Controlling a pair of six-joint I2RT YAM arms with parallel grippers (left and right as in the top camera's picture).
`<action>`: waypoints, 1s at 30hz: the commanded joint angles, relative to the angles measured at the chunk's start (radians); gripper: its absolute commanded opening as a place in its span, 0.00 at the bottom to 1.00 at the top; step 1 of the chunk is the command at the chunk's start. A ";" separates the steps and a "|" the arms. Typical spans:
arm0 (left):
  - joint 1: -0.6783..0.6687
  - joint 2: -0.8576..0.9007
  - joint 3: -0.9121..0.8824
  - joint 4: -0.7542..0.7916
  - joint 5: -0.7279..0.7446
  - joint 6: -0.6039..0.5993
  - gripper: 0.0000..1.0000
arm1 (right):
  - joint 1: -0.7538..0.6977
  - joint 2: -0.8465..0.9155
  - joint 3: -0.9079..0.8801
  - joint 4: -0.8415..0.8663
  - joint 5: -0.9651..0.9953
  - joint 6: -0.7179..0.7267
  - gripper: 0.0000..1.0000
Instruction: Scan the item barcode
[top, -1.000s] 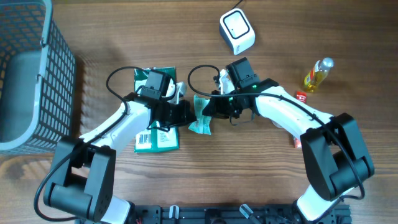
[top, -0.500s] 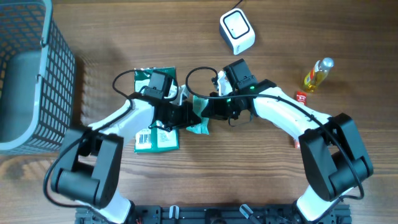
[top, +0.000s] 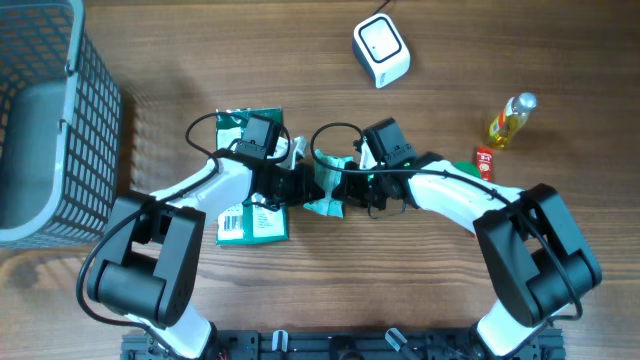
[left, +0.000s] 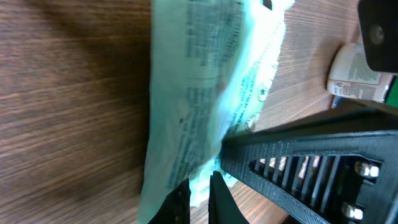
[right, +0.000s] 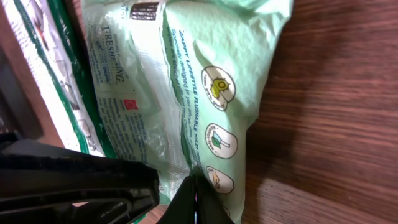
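Wooden counter, overhead view. The pale green pouch is at centre between the two arms, well apart from the white scanner near the far edge. Left claw and right claw are each pressed together, pinching an edge of the pouch.

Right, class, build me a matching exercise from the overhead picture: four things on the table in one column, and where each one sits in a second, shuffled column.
Things:
1. mesh basket
2. white scanner
3. yellow bottle
4. pale green packet

Places:
A. in the middle, pinched from both sides
B. far left edge
C. top, right of centre
D. right side, next to a small red item

Pairs: 1-B, 2-C, 3-D, 4-A
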 joint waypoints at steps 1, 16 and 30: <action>0.004 0.021 0.005 -0.006 -0.175 -0.005 0.04 | -0.010 0.033 -0.048 -0.050 0.200 0.060 0.04; 0.018 0.013 0.000 -0.071 -0.348 -0.123 0.04 | -0.010 0.033 -0.048 -0.071 0.211 0.080 0.04; 0.087 -0.172 0.164 -0.235 -0.161 -0.115 0.04 | -0.022 -0.084 0.117 -0.148 -0.048 -0.074 0.04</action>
